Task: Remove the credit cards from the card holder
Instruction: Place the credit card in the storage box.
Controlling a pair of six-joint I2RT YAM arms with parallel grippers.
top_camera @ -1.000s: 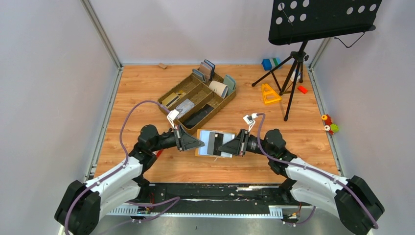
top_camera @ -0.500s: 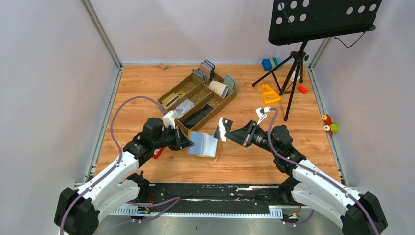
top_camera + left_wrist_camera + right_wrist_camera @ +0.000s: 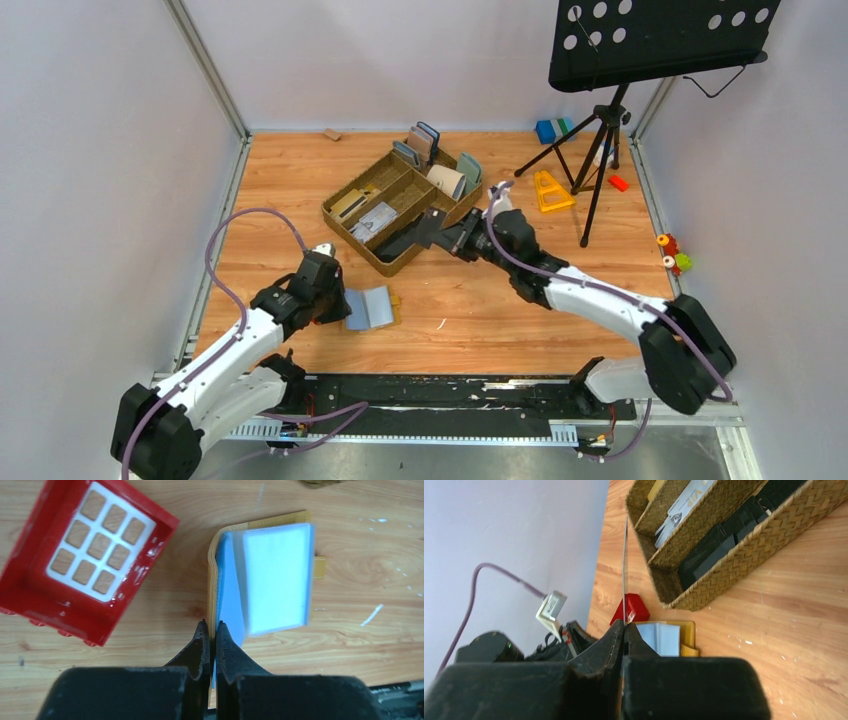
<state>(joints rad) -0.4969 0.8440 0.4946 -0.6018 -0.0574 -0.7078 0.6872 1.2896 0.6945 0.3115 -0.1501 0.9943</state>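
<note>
- Left gripper (image 3: 212, 630): closed, pinching the near edge of the card holder (image 3: 231, 595). The yellow edge and blue lining run in between the two fingers.
- The card holder lies open and flat on the table (image 3: 480, 320), on my left side. It sits between my arm bases and the woven tray (image 3: 749, 555), apart from the tray.
- A pale flat rectangle (image 3: 276, 577) sits on the holder's blue lining. It is too washed out to tell whether it is a card or a clear sleeve.
- The red basket (image 3: 30, 587) is just beside the holder, open side up with a white grid bottom. The two do not touch.
- Right gripper (image 3: 624, 630): closed on one credit card (image 3: 432, 222), gripped at one end with the rest sticking out past the fingertips.
- The right wrist view shows that card only edge-on, as a thin line.
- The right arm is stretched forward and to the left, holding the card up by the tray's near right side. I can't tell whether it touches the tray.
- Several black cards lie in the tray's nearest compartment.
- A printed card (image 3: 684, 505) lies in the compartment next to it.
</note>
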